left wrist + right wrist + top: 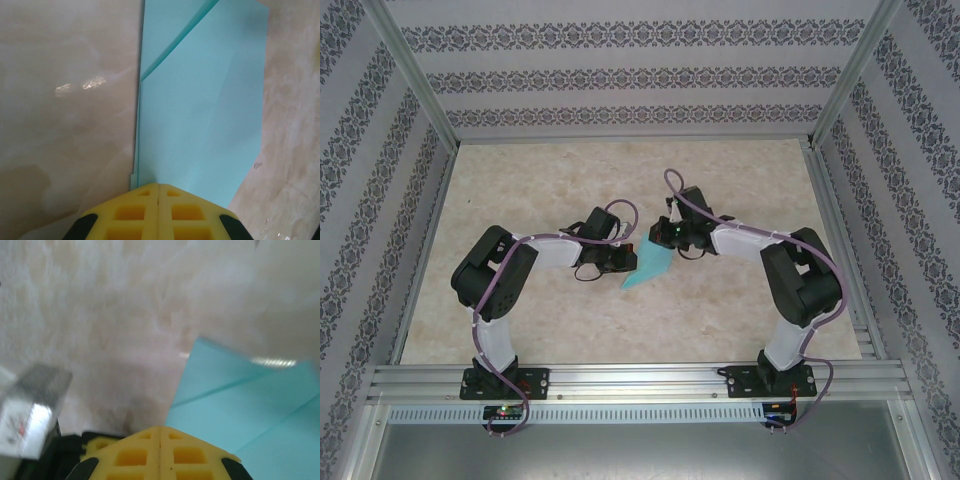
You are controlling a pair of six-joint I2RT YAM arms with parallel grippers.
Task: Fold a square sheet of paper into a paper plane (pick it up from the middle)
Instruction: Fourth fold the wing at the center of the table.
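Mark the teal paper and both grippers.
teal paper (200,115), left wrist view, middle of folded sheet.
left gripper (158,187), left wrist view, seam between fingertips.
right gripper (160,431), right wrist view, seam between fingertips.

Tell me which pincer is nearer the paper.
Left, narrowly. The left pincer, shut, has its tips right at the edge of the paper. The right pincer, shut, sits by a corner, with the sheet off to one side.

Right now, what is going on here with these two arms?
A teal paper is being folded on the table. It lies between the two hands, already creased diagonally. The left hand is shut, its tips at one edge of the paper; the right hand, also shut, is beside a corner. Neither clearly grips it.
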